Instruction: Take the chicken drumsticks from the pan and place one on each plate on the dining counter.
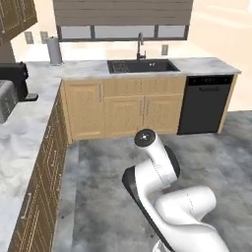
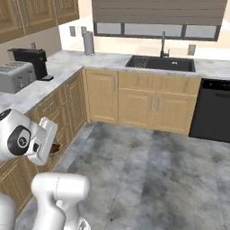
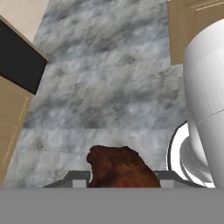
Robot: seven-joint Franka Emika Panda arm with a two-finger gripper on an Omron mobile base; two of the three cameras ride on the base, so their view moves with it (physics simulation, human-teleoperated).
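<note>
My gripper (image 3: 117,181) is clamped on one drumstick (image 3: 120,168), carried above the grey floor (image 3: 109,78); transport step. Next I must reach a dining-counter plate and release

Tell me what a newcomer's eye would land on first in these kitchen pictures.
First the white arm, folded low over the grey floor in the left base view. Then the chicken drumstick, a glossy brown lump at the bottom of the hand view, held in the gripper above the floor. Further back, the black sink set in the marble counter, with the black dishwasher to its right.
</note>
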